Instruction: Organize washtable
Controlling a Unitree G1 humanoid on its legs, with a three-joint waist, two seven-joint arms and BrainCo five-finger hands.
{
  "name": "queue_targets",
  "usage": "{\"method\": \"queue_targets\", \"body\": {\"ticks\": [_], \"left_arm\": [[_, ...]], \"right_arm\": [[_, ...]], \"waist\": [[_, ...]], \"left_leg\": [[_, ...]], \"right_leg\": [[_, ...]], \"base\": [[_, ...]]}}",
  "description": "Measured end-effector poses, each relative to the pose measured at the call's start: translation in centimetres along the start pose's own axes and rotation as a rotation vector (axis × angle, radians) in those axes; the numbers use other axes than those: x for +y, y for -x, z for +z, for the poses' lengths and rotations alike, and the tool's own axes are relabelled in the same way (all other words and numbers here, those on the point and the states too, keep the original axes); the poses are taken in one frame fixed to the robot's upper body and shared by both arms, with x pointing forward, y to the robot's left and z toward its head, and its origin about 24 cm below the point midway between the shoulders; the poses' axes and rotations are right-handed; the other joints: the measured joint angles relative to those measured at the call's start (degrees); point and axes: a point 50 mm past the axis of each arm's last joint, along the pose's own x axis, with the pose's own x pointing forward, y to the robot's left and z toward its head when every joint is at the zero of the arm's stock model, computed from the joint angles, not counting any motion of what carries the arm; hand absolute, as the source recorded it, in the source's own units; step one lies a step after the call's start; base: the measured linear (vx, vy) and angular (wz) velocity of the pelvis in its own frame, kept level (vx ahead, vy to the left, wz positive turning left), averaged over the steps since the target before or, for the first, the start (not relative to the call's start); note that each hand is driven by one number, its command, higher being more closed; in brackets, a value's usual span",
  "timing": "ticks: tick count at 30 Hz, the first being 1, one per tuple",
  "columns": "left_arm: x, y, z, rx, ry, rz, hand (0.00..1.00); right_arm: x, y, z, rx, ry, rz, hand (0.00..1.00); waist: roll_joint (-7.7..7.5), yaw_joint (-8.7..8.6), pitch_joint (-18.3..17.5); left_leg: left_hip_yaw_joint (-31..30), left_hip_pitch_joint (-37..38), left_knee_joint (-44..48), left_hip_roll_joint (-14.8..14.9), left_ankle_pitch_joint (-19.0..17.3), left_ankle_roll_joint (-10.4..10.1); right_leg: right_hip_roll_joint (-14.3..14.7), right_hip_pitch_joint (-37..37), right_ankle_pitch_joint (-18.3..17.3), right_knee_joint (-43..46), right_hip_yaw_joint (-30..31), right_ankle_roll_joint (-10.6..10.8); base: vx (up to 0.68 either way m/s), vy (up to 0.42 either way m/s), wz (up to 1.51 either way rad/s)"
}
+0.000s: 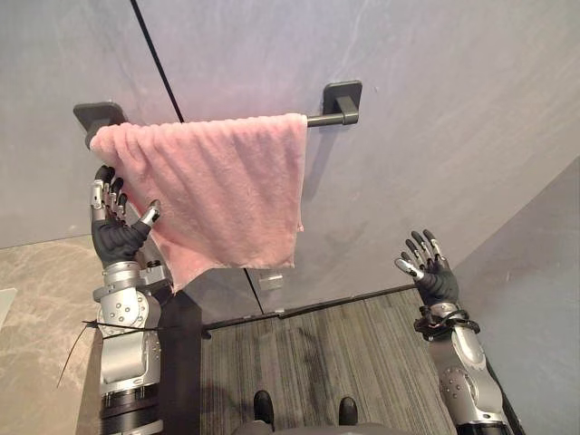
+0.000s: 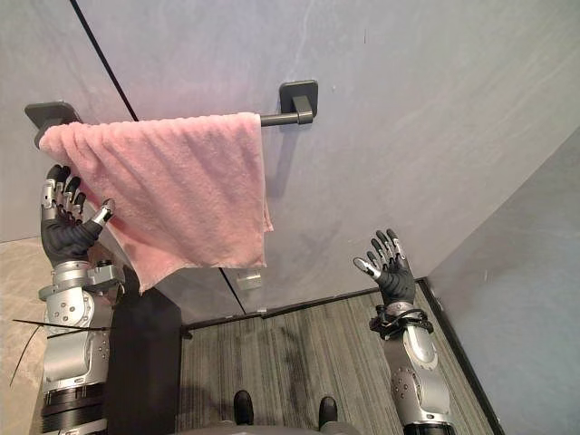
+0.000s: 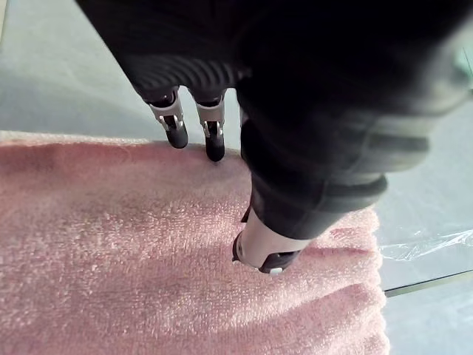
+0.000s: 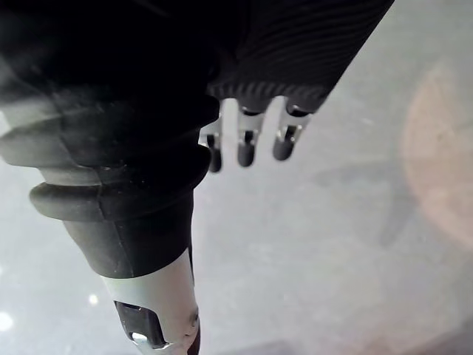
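Note:
A pink towel [image 1: 217, 190] hangs folded over a dark towel bar [image 1: 340, 104] on the grey wall, its lower edge slanting down to the left. My left hand [image 1: 113, 231] is raised at the towel's left edge, open, its fingers straight up. In the left wrist view the thumb [image 3: 262, 248] lies against the pink cloth [image 3: 111, 259] and the fingertips [image 3: 176, 126] reach its top edge. My right hand [image 1: 433, 276] is held up low on the right, open with fingers spread, well apart from the towel and holding nothing. Its fingers [image 4: 245, 144] face the bare wall.
A beige marble counter [image 1: 36, 308] lies at the lower left beside a dark cabinet side [image 1: 186, 362]. Striped dark flooring [image 1: 317, 353] runs below the wall. A second grey wall [image 1: 544, 299] closes the right side. A small plate [image 1: 270, 281] sits on the wall under the towel.

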Motion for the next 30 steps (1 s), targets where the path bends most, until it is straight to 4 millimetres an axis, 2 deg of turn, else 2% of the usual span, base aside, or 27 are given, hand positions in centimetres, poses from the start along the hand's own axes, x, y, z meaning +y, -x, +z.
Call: {"method": "queue_targets", "body": {"ticks": [10,20,30], "left_arm": [[0.1,0.0,0.1,-0.004,-0.001,0.008,0.0],[1.0,-0.2,0.6,-0.028,-0.006,0.054,0.0],[1.0,-0.2,1.5,-0.069,0.0,0.059,0.0]], "right_arm": [[0.8,0.1,-0.7,0.021,0.009,0.019,0.0],[0.4,0.6,-2.0,0.07,0.0,-0.01,0.0],[0.5,1.0,-2.6,0.108,-0.001,-0.007,0.0]], "waist": [[-0.02,0.01,0.05],[-0.19,-0.01,0.13],[-0.26,-0.02,0.1]], "left_leg": [[-0.09,0.06,-0.01,-0.02,-0.18,-0.26],[-0.15,0.83,-0.01,0.0,-0.21,-0.26],[-0.18,1.1,-0.01,-0.01,-0.2,-0.24]], "right_leg": [[-0.06,0.01,-0.33,0.16,-0.02,0.21],[-0.02,0.92,-0.36,-0.01,-0.14,-0.03],[-0.03,1.2,-0.32,0.01,-0.16,-0.09]], "base": [[0.0,0.0,0.0],[0.0,0.0,0.0],[0.0,0.0,0.0]]}}
